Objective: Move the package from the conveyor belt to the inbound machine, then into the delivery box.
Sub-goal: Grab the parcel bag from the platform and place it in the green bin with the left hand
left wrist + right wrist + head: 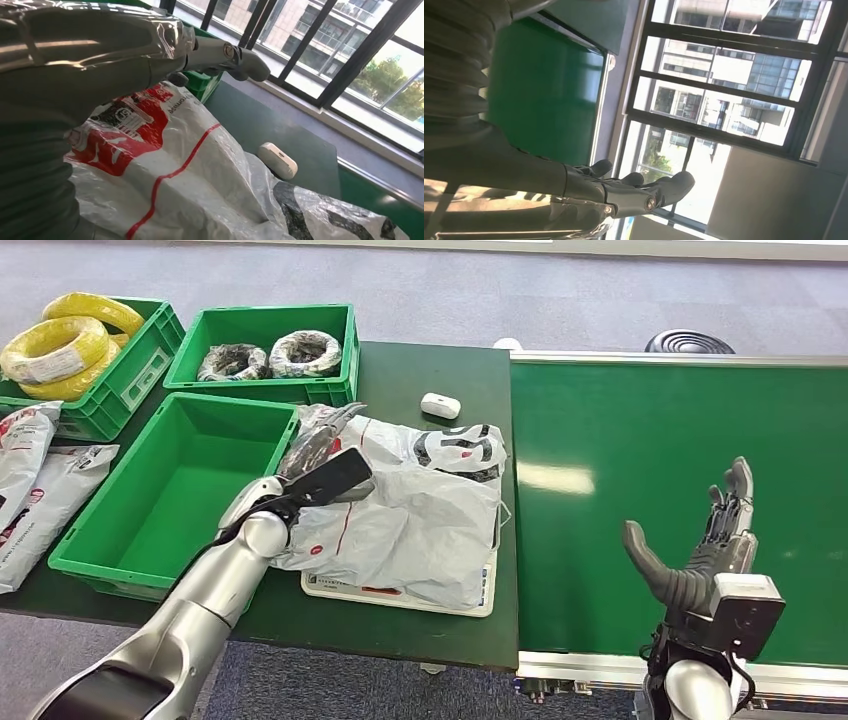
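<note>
1. While the package (420, 515) lies on the white scale plate (400, 598) of the inbound machine, the left hand (325, 455) sits at the package's upper left corner, on the side facing the empty crate (160, 500).
2. Left hand state: fingers lie flat along crumpled plastic at that corner; whether they pinch it or just rest on it, cannot tell. In the left wrist view the left hand (220, 55) reaches out over the package (175, 180), grip hidden.
3. Key relation: the package is touching or directly under the left hand, and its long axis runs roughly from the plate's front edge back toward the small white device (440, 405). The empty crate, likely the delivery box, is just beside the package, past the left hand.
4. Right hand (700, 550) is released, fingers spread, holding nothing, over the conveyor belt (600, 420), well apart from the package.
5. Judgement: the left arm is much nearer; the next move looks like a lift and a short carry from package to crate.
</note>
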Motion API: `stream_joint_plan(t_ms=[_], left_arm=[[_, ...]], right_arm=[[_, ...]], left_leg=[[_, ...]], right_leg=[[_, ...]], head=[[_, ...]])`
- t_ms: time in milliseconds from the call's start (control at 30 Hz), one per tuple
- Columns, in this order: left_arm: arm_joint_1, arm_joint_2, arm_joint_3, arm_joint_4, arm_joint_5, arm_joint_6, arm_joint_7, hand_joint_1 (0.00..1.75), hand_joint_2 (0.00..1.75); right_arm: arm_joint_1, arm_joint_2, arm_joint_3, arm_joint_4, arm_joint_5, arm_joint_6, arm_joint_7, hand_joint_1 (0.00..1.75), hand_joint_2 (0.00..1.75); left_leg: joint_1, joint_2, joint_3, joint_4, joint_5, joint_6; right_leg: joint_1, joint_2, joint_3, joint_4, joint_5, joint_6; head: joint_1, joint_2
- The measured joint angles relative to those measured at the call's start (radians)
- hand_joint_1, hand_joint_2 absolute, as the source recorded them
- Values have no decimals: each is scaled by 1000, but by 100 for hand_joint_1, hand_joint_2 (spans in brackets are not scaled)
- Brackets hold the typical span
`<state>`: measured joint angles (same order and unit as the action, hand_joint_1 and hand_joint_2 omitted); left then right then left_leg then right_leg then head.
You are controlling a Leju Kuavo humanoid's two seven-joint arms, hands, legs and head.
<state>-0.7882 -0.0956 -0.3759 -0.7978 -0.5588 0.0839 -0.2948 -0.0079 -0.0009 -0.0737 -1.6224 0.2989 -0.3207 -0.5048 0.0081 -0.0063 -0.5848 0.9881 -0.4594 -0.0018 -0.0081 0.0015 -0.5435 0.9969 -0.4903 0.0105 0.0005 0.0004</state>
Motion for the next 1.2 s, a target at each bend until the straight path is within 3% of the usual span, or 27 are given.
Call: stream_joint_plan(t_ms=[133,167,367,600,733,867,1200], left_arm=[[-50,-36,-55,102,-47,-85,35,160,175],[-61,-49,-77,131,-65,-113,48,168,175],[-102,-95,-169,250,-104,-232,71,175,175],[-128,-96,-196,285,-87,-261,53,175,175],[-116,-87,-181,268,-32,-132,20,175,175],[-81,-53,-120,149,53,23,-10,175,175],[-41,72,60,-198,161,138,72,175,175]], right_arm=[[31,19,-14,-26,3,12,13,0,175],[37,25,-16,-32,8,16,16,0,175],[58,52,-36,-58,22,40,25,0,175],[57,61,-55,-63,17,60,43,0,175],[62,69,-59,-72,18,67,51,0,175],[75,83,-61,-88,27,72,56,0,175],[94,95,-70,-94,32,70,54,0,175]], left_leg=[[0,-2,0,0,0,0],[0,-2,0,0,0,0],[-1,-1,0,0,0,0],[-1,-1,1,0,0,0],[-1,-1,1,0,0,0],[0,0,1,0,0,0],[0,1,0,0,0,0]], right_leg=[[0,-2,1,0,0,0],[-1,-2,1,0,0,0],[-1,-1,1,0,0,0],[0,-1,2,0,0,0],[0,-1,2,0,0,0],[0,0,1,1,0,0],[0,0,1,1,0,0]], head=[[0,0],[0,0],[0,0],[0,0],[0,0],[0,0],[0,0]])
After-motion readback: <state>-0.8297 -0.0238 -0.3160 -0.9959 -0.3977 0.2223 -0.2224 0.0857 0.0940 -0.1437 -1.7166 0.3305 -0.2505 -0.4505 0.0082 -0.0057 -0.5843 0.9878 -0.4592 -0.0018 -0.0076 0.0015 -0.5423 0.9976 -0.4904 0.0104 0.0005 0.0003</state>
